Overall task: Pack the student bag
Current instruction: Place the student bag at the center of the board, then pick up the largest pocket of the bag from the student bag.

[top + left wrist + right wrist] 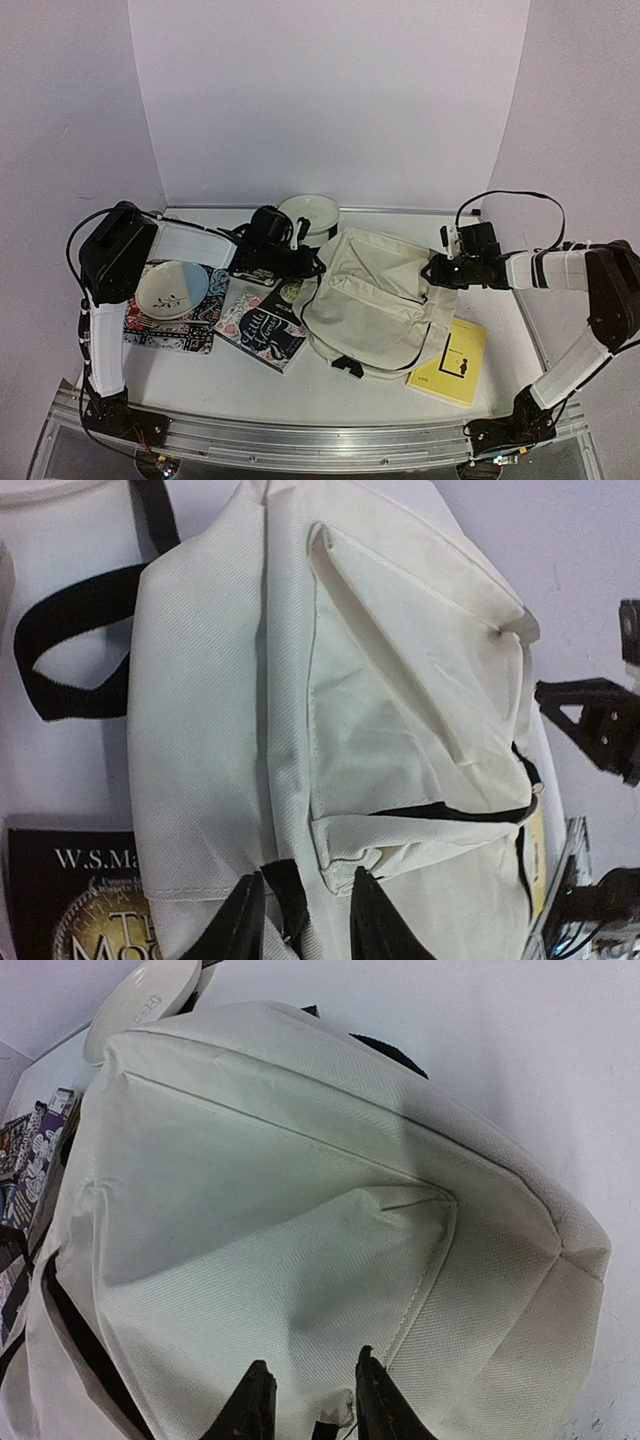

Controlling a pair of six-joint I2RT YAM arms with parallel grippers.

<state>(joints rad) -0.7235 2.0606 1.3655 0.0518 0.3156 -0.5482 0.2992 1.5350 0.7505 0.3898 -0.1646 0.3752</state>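
- The student bag (375, 300) is lying flat in the middle of the table (330, 395) with its front pocket facing up. Lying this way, it is probably offering its dark zipper line to both arms.
- The left gripper (308, 885) is sitting at the bag's left side, fingers parted. Cream cloth and a black strap are filling the gap, and I cannot tell whether it is pinching them or letting them go.
- The right gripper (312, 1360) is sitting at the opposite, right side, fingers likewise parted over a fold of cream cloth. I cannot tell whether it is grasping or has released.
- Since the arms are working from two opposite sides, I judge they are steadying or spreading the bag so that it can take books.
- Three books are lying outside the bag, so the packing is, by my judgement, hardly begun.
- Counting the task's things: one bag and two grippers.
- Counting books:
  - A dark lettered book (262, 328) is lying left of the bag, toward the near edge.
  - A yellow book (449, 362) is lying toward the near right corner, partly covered by the bag's right edge.
  - A black book with gold lettering (70, 900) is lying just beside the left gripper.
- Counting the rest: one plate (172, 288) is resting on one patterned placemat (175, 338) by the left edge, and one white bowl (310, 212) is standing at the far edge.
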